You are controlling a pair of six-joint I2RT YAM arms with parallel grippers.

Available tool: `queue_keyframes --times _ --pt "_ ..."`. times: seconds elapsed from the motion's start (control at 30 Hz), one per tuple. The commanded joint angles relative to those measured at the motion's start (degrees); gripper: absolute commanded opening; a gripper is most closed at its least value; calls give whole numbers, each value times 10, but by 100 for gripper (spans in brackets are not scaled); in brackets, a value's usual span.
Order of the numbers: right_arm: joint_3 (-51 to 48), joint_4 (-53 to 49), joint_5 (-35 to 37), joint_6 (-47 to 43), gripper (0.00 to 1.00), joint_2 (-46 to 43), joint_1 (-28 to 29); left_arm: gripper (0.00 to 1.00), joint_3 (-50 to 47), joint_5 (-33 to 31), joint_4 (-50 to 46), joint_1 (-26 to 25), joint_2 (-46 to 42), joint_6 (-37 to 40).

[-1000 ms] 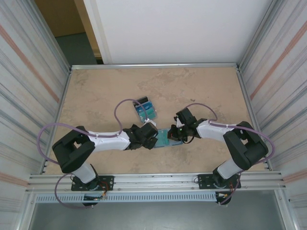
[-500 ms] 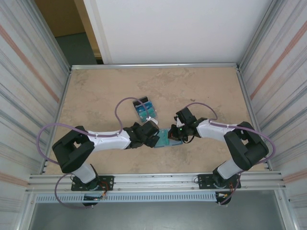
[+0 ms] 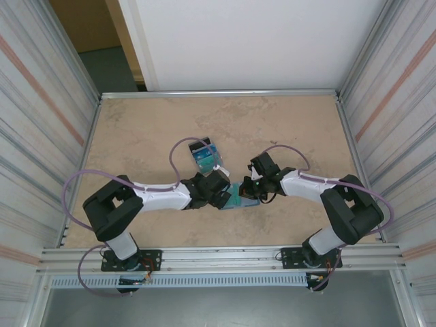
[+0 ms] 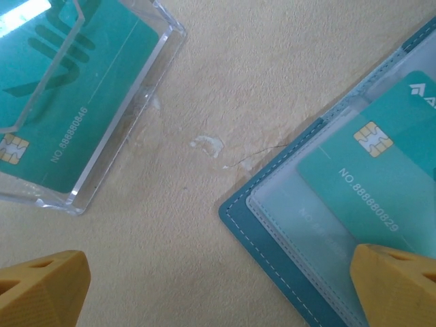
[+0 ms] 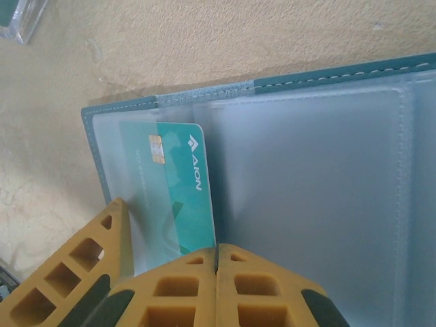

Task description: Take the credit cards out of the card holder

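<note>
Closing the left claw (image 4: 218, 293) from where it hung looked like the main hazard. Its yellow fingers stood spread wide and held nothing. One tip sat over the near corner of the card holder (image 4: 272, 225) and the other hung over bare desk (image 4: 225, 82). A pinch from there could have caught the stitched edge or the frosted sleeve along with the card. That would likely have dragged the whole wallet instead of freeing anything.

The right claw (image 5: 216, 272) was shut tight, its fingers pressed together low on the holder's open inside. I judged it to be pinning the wallet down. Whether it also nipped the card's end, I could not tell. If that pressure slipped, the holder would probably have slid across the smooth desk. The clear case (image 4: 133, 116) lay near the left claw's other tip, so a sideways sweep might have knocked it.

The card holder lay open and face up on the desk between the two claws. A teal credit card (image 5: 184, 184) sat in one sleeve, part of it poking out bare. Faint print under the frosted plastic may have been a second card, though that was unclear. The neighbouring pocket looked unfilled. The clear case held another teal card (image 4: 75, 102), and from above it showed a small stack.
</note>
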Motion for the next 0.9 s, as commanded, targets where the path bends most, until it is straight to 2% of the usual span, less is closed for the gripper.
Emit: queue_keyframes --times 0.0,0.23,0.43,0.53,0.7,0.87 --pt "6 3 -12 -11 0 -17 -8 99 9 3 -11 -3 12 10" --pt "-52 126 -105 33 13 -24 -41 99 4 0 -22 -4 12 6" --pt "-66 169 -140 41 18 -18 -44 99 2 2 -27 -4 12 3" --pt "-65 162 -133 38 17 -15 -45 99 1 3 -28 -4 13 2" --pt "-48 95 -89 3 18 -26 -44 99 -1 3 -30 -3 10 -1" --pt "-37 56 -63 -20 21 -31 -43 99 1 2 -31 -4 12 -1"
